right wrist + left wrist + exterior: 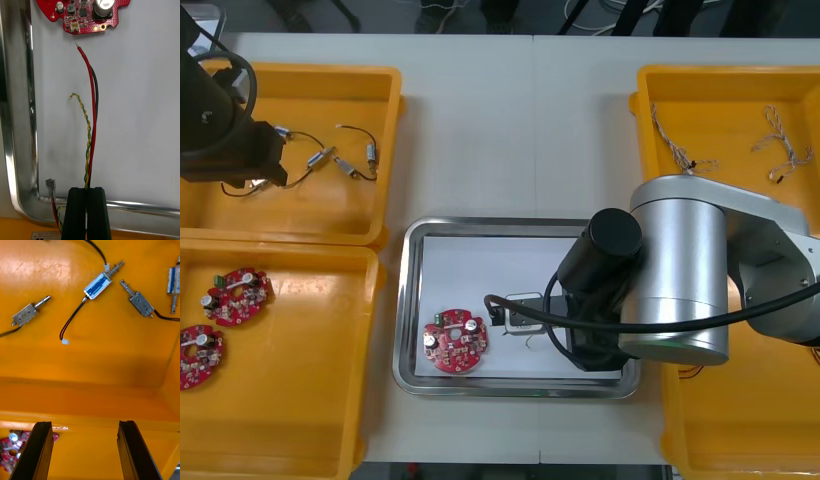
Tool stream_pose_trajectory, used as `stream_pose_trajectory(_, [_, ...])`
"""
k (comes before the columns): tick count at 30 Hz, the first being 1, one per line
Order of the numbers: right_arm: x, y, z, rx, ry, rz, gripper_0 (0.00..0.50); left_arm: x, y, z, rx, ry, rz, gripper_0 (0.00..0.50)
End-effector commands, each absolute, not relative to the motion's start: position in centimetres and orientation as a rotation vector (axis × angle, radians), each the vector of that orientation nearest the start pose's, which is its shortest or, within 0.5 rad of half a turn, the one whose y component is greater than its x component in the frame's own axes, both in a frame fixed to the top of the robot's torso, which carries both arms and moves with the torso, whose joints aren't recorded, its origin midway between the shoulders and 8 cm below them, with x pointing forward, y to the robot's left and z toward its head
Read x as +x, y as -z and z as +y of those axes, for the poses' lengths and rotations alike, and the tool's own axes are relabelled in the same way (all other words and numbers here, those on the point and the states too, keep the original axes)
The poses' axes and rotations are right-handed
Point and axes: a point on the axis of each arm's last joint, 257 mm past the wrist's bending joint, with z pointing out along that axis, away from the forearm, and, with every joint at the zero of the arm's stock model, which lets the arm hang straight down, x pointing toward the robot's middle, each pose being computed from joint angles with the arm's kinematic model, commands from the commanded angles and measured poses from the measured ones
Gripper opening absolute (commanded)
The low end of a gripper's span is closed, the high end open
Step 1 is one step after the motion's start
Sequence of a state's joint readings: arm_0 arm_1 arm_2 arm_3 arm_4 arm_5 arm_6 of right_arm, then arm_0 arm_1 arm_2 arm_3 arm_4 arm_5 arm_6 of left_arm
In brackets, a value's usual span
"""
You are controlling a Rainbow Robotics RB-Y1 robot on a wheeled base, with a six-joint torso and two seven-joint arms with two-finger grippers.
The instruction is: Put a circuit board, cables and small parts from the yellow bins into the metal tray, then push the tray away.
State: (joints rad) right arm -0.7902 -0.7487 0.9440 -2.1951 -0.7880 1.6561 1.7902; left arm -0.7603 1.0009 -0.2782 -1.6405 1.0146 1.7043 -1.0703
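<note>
My right gripper (87,198) is shut on a red and yellow cable (92,123) bundled with a black wire. The cable lies stretched over the white inside of the metal tray (412,300), its bare end close to a round red circuit board (88,15). That board (455,342) rests in the tray's near left part, and my right arm (670,270) covers the tray's right side. My left gripper (84,450) is open above the far left yellow bin (380,110). Beyond its fingers lie small metal parts (98,284) with black leads.
Two more red circuit boards (238,297) lie in the near left yellow bin (310,400). Twisted cables (675,148) lie in the far right bin (645,110). The tray's rim (22,112) runs beside the held cable. More small metal parts (330,157) sit right of my left arm (220,120).
</note>
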Motion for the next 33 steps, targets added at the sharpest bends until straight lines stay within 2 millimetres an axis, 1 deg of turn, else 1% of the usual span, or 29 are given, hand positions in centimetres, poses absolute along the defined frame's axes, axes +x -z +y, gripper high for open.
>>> stream_pose_trajectory(1, [35.1,25.7,-7.2,-2.110,0.250,1.877,0.000,50.7,8.7,35.2,0.109,-0.049,2.666,0.500])
stream_pose_trajectory(6, [35.5,27.4,-7.2,-2.116,0.265,1.872,0.000,51.1,8.4,35.9,0.217,-0.077,2.662,0.500])
stream_pose_trajectory(8, [35.6,28.7,-7.8,-2.127,0.296,1.882,0.000,51.4,8.3,36.4,0.255,-0.085,2.661,0.500])
stream_pose_trajectory(10, [35.7,29.3,-8.0,-2.127,0.302,1.883,0.000,51.8,8.1,36.8,0.290,-0.102,2.652,0.500])
stream_pose_trajectory(12, [36.0,29.9,-8.2,-2.126,0.311,1.889,0.000,52.2,8.3,37.7,0.327,-0.130,2.652,0.500])
stream_pose_trajectory(14, [36.1,30.3,-8.3,-2.130,0.309,1.891,0.000,52.6,8.5,38.1,0.353,-0.143,2.649,0.500])
stream_pose_trajectory(18, [36.2,30.6,-8.1,-2.116,0.297,1.896,0.000,54.1,9.3,38.5,0.395,-0.159,2.636,0.500])
stream_pose_trajectory(21, [36.3,30.6,-7.8,-2.109,0.287,1.890,0.000,55.3,9.6,38.5,0.435,-0.163,2.613,0.500])
stream_pose_trajectory(26, [36.3,30.6,-7.7,-2.104,0.290,1.885,0.003,57.0,9.8,38.4,0.501,-0.163,2.560,0.500])
stream_pose_trajectory(27, [36.4,30.6,-7.6,-2.099,0.297,1.880,0.128,57.4,9.8,38.4,0.516,-0.155,2.545,0.500])
stream_pose_trajectory(28, [36.6,30.5,-7.6,-2.097,0.304,1.878,0.219,57.5,9.9,38.4,0.523,-0.152,2.540,0.500])
stream_pose_trajectory(29, [36.9,30.4,-7.5,-2.091,0.317,1.871,0.500,57.8,10.1,38.4,0.538,-0.149,2.529,0.500])
stream_pose_trajectory(33, [37.4,30.1,-7.4,-2.078,0.342,1.858,0.500,58.4,10.8,38.6,0.583,-0.153,2.514,0.500])
